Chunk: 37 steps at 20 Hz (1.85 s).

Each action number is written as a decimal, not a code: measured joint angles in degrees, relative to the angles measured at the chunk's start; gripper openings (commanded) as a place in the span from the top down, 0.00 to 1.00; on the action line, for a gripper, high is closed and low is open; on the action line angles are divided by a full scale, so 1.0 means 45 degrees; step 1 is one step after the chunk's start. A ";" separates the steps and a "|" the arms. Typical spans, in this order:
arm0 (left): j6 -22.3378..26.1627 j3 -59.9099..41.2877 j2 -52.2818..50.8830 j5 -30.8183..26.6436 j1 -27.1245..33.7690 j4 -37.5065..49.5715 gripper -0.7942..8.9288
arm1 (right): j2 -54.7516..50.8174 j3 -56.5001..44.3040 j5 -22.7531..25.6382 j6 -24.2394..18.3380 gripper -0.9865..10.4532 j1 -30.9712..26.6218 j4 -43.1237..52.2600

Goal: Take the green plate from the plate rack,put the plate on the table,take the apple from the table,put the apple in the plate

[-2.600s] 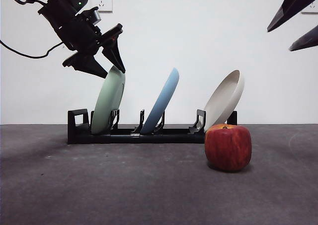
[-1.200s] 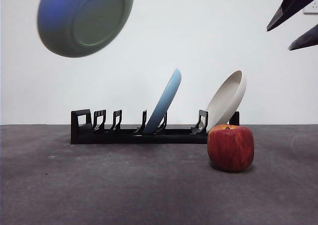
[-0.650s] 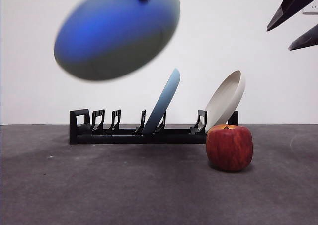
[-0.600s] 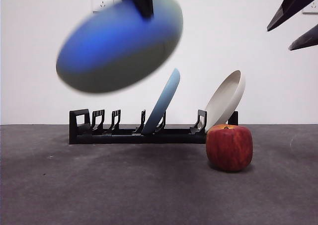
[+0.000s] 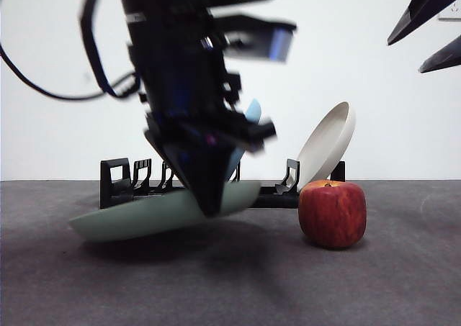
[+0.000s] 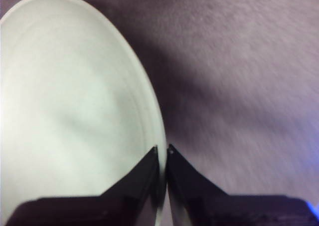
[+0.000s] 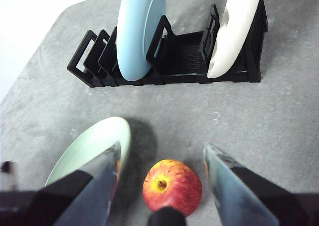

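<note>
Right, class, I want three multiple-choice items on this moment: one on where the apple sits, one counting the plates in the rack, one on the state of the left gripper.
1. Where is the apple?
A. On the green plate
B. On the table, in front of the plate rack's end by the beige plate
C. Held by the right gripper

2. How many plates stand in the plate rack?
A. Two
B. Three
C. None

3. What is the left gripper doing?
A. Open above the apple
B. Shut on the light blue plate
C. Shut on the green plate's rim

Answers: 1 B, the apple rests on the table below the beige plate. 2 A, only the light blue plate and the beige one stand there. 3 C, its jaws pinch the green plate, held tilted just over the table.
</note>
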 measured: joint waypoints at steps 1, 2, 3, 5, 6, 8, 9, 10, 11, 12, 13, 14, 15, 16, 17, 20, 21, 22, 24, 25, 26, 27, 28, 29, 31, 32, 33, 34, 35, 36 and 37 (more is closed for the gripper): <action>0.0010 0.0005 0.0311 -0.0044 0.0000 0.0282 0.92 | 0.0000 0.0000 -0.0005 0.0000 0.67 0.0000 0.0000; 0.0058 0.0010 0.0568 -0.0102 0.0000 0.0408 0.92 | 0.0000 0.0000 -0.0015 0.0000 0.67 0.0000 0.0000; 0.0107 0.0010 0.0709 -0.0117 0.0000 0.0427 0.88 | 0.0000 0.0000 -0.0024 0.0000 0.67 0.0000 -0.0010; 0.0092 0.0010 0.0738 0.0078 0.0000 0.0423 0.65 | 0.0000 0.0000 -0.0034 0.0000 0.66 0.0000 -0.0151; 0.0087 0.0005 0.0777 0.0253 0.0005 0.0408 0.59 | 0.0000 0.0000 -0.0039 0.0000 0.66 0.0000 -0.0253; 0.0039 0.0005 0.0787 0.0243 0.0058 0.0389 0.59 | 0.0000 0.0000 -0.0044 -0.0005 0.66 0.0039 -0.0481; -0.0087 0.0005 0.0753 0.0248 0.0131 0.0379 0.59 | 0.0000 0.0000 -0.0039 0.0000 0.66 0.0102 -0.0539; -0.0253 0.0000 0.0665 0.0243 0.0233 0.0364 0.59 | 0.0000 0.0000 -0.0044 0.0000 0.62 0.0170 -0.0568; -0.0418 -0.0005 0.0359 0.0243 0.0379 0.0306 0.59 | 0.0000 0.0000 -0.0044 -0.0005 0.53 0.0262 -0.0573; -0.0573 -0.0034 -0.0112 0.0243 0.0505 0.0296 0.59 | 0.0000 0.0000 -0.0044 -0.0005 0.45 0.0350 -0.0588; -0.0709 -0.0049 -0.0928 0.0243 0.0646 0.0301 0.59 | 0.0000 0.0044 -0.0039 -0.0039 0.42 0.0461 -0.0753; -0.0816 -0.0044 -0.1744 0.0238 0.0772 0.0330 0.59 | 0.0019 0.0155 -0.0019 -0.0083 0.42 0.0602 -0.0937; -0.0918 -0.0044 -0.2735 0.0238 0.0918 0.0340 0.59 | 0.0083 0.0418 0.0019 -0.0199 0.42 0.0811 -0.1239; -0.1015 -0.0044 -0.3750 0.0238 0.1083 0.0340 0.59 | 0.0204 0.0801 0.0175 -0.0398 0.42 0.1088 -0.1598; -0.1093 -0.0039 -0.4857 0.0238 0.1287 0.0340 0.59 | 0.0408 0.1331 0.0549 -0.0685 0.42 0.1496 -0.2093; -0.1263 -0.0039 -0.7883 -0.0068 0.1836 0.0345 0.59 | 0.1423 0.3089 0.2268 -0.1676 0.42 0.2841 -0.3808; -0.1302 -0.0039 -0.9015 -0.0432 0.1972 0.0369 0.59 | 0.1991 0.3764 0.3055 -0.2040 0.42 0.3400 -0.4420; -0.1336 -0.0039 -0.9908 -0.0792 0.2035 0.0452 0.59 | 0.2506 0.4245 0.3716 -0.2317 0.42 0.3866 -0.4847; -0.1341 -0.0015 -1.1618 -0.1613 0.2098 0.0593 0.60 | 0.3764 0.5042 0.4867 -0.2788 0.42 0.4794 -0.5377; -0.1341 -0.0015 -1.2386 -0.1987 0.2118 0.0612 0.60 | 0.4488 0.5280 0.5411 -0.2982 0.42 0.5183 -0.5372; -0.1341 -0.0015 -1.2988 -0.2200 0.2118 0.0612 0.60 | 0.5066 0.5401 0.5858 -0.3118 0.42 0.5450 -0.5382; -0.1341 -0.0005 -1.3687 -0.2448 0.2118 0.0612 0.60 | 0.5785 0.5508 0.6271 -0.3254 0.42 0.5707 -0.5382; -0.1341 0.0019 -1.4192 -0.2584 0.2118 0.0593 0.60 | 0.6407 0.5561 0.6358 -0.3342 0.42 0.5848 -0.5377; -0.1341 0.0034 -1.4557 -0.2701 0.2118 0.0500 0.60 | 0.6980 0.5586 0.6411 -0.3390 0.42 0.5921 -0.5353; -0.1341 0.0034 -1.4931 -0.3089 0.2118 0.0005 0.60 | 0.8053 0.5591 0.6640 -0.3434 0.42 0.5935 -0.5357; -0.1345 0.0034 -1.4970 -0.3245 0.2118 -0.0272 0.60 | 0.8548 0.5591 0.6669 -0.3434 0.42 0.5931 -0.5353; -0.1350 0.0029 -1.4970 -0.3327 0.2118 -0.0447 0.60 | 0.8820 0.5591 0.6664 -0.3439 0.42 0.5931 -0.5357; -0.1345 0.0029 -1.4965 -0.3361 0.2118 -0.0636 0.60 | 0.9083 0.5591 0.6674 -0.3439 0.42 0.5931 -0.5357; -0.1345 0.0029 -1.4960 -0.3385 0.2118 -0.0899 0.60 | 0.9384 0.5591 0.6674 -0.3444 0.42 0.5911 -0.5357; -0.1350 0.0024 -1.4955 -0.3390 0.2118 -0.1030 0.60 | 0.9588 0.5591 0.6674 -0.3449 0.42 0.5906 -0.5362; -0.1384 0.0024 -1.4945 -0.3410 0.2118 -0.1137 0.60 | 0.9899 0.5591 0.6659 -0.3473 0.42 0.5901 -0.5362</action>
